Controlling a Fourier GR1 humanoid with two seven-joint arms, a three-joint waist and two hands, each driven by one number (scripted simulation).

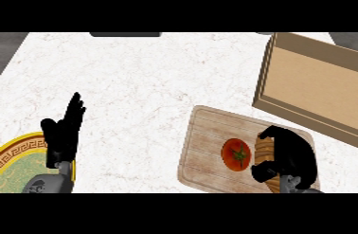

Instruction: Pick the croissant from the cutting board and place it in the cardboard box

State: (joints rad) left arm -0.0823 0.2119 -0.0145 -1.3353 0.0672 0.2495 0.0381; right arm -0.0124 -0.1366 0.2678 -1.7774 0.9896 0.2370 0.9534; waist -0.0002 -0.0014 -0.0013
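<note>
On the cutting board (206,143) — tan, ridged croissant (264,147)

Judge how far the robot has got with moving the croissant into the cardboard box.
Done: the right hand is at the cutting board, fingers curled round the croissant. In hand: the grasp; the croissant seems to lie on the board beside a tomato, not yet lifted. Left: lifting it, carrying it to the cardboard box and releasing it inside. The left hand rests open at the left.
</note>
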